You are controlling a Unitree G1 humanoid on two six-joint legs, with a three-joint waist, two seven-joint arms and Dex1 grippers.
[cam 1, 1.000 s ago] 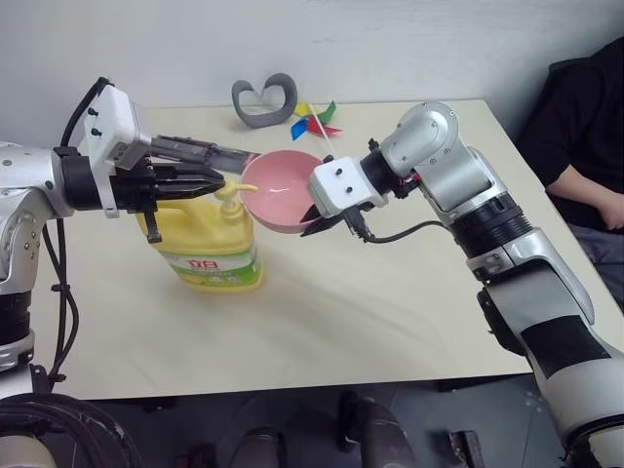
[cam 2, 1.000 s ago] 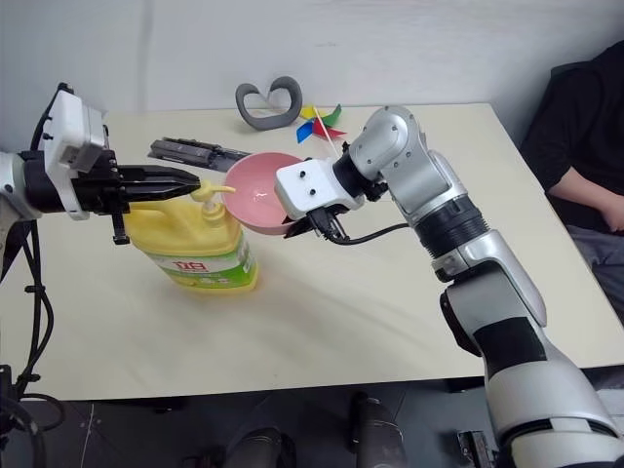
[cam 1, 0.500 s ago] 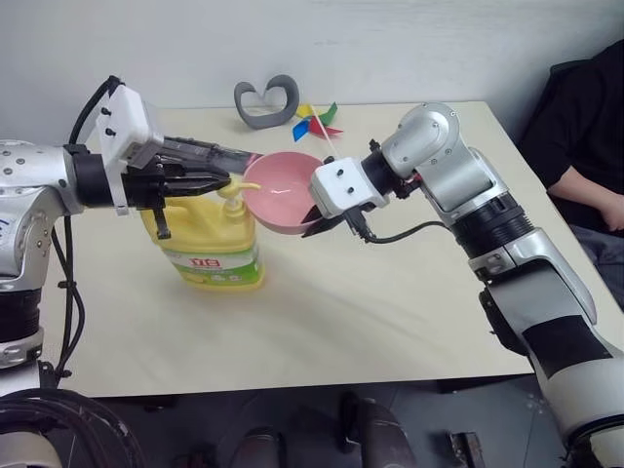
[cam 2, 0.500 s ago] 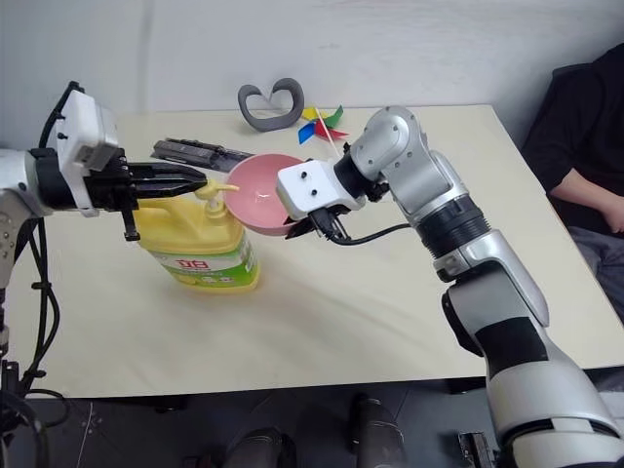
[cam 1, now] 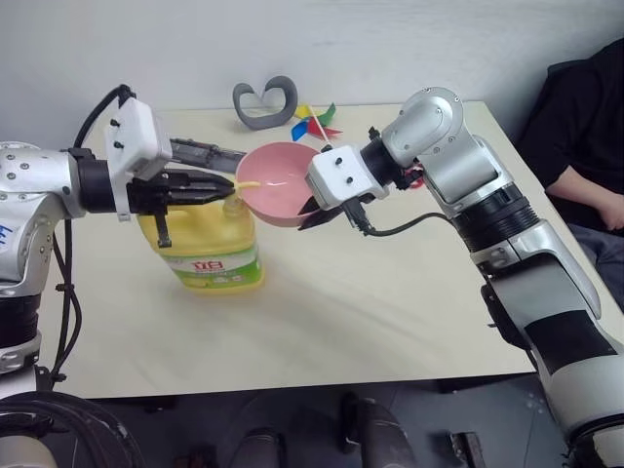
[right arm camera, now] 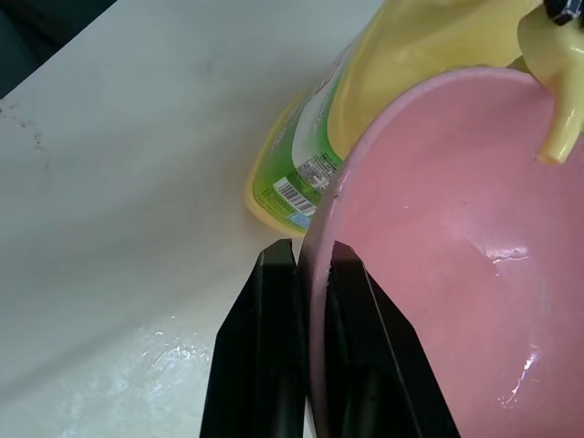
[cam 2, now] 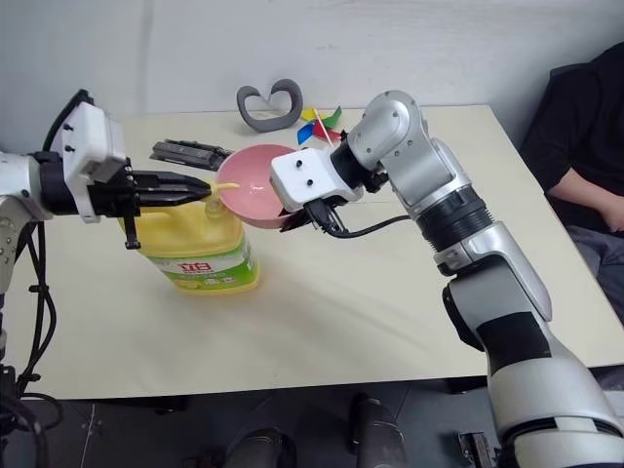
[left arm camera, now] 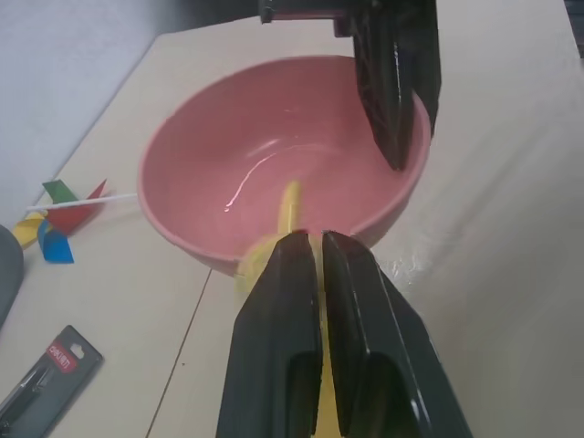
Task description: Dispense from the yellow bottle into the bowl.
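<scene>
Pale cream and smooth, the surface [cam 1: 390,322] runs back to a plain grey wall. On it stands the yellow bottle [cam 1: 207,244], a squat glossy plastic jug with a green-and-white label and a pump on top. My left gripper [cam 1: 216,185] reaches over it from the left, its black fingers [left arm camera: 310,347] pressed together and lying on the pump head, whose spout pokes over the rim of the bowl [cam 1: 281,181]. That bowl is round, shallow, shiny pink plastic, held tilted above the surface just beside the jug. My right gripper [right arm camera: 306,301] pinches its rim, one finger outside the wall and one inside. I cannot tell whether anything lies in the bowl beyond a wet-looking gleam. Farther back sit a grey curved band [cam 1: 264,100], a bright paper pinwheel [cam 1: 314,121] and a dark flat packet [cam 2: 187,153]. A dark-clothed person [cam 1: 590,146] sits at the right edge.
</scene>
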